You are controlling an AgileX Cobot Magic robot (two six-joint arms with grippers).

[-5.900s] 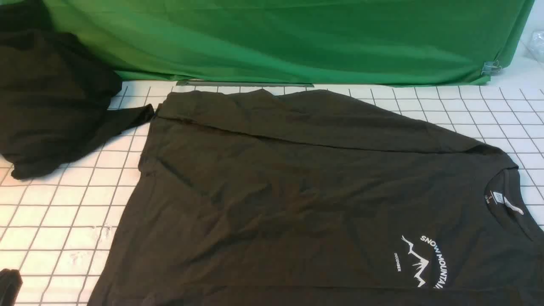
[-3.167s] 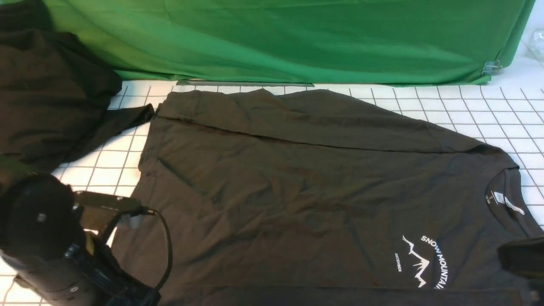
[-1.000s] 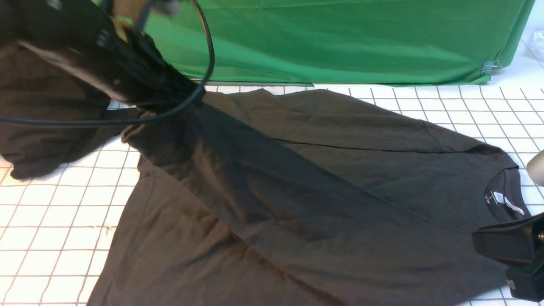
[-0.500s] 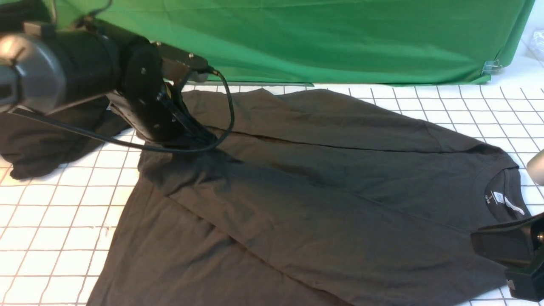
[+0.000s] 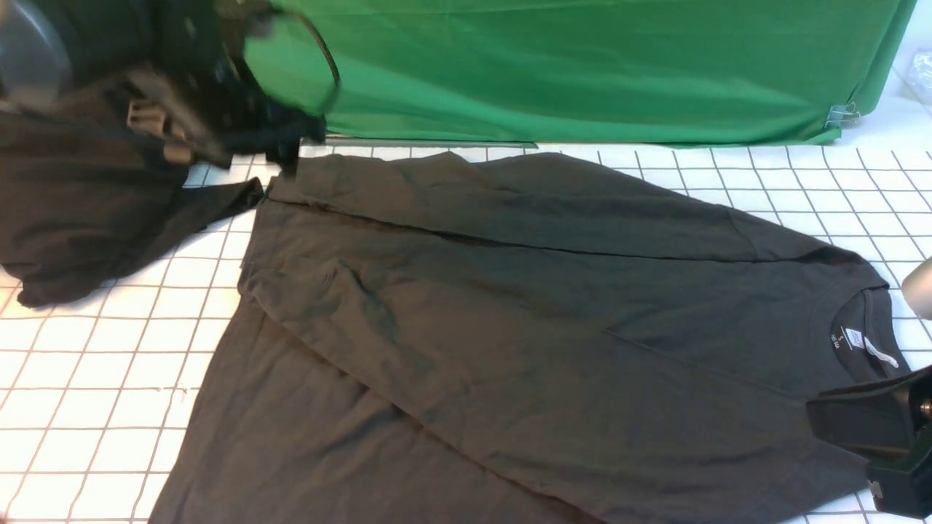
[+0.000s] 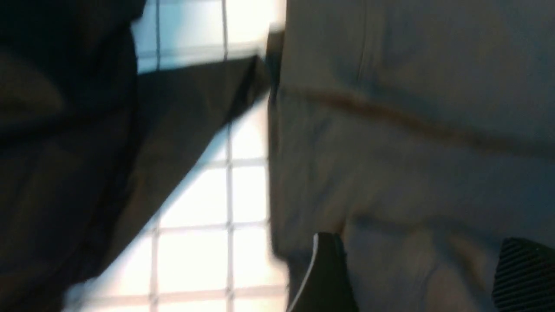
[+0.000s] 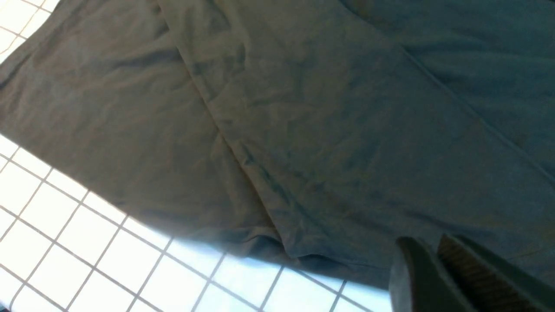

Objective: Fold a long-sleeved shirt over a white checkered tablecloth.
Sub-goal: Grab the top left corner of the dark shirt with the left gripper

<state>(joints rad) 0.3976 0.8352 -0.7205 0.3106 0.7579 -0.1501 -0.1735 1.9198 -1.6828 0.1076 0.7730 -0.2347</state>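
My left gripper [image 6: 414,240], jaws newly spread, lifts away from the long-sleeved shirt [image 5: 553,313] lying on the white checkered tablecloth [image 5: 95,378], 1 side now folded over; my right gripper [image 7: 427,240] has closed

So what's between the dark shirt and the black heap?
Bare white checkered tablecloth separates the dark long-sleeved shirt from the black garment heap, in the front view.

The long-sleeved shirt [image 5: 510,313] is matt, softly creased cloth. The white checkered tablecloth [image 5: 109,378] looks smooth and faintly scuffed. The green backdrop [image 5: 546,65] is smooth cloth with a slight sheen, the garment heap [image 5: 80,204] matt black cloth, the small clip [image 5: 843,115] silvery metal.
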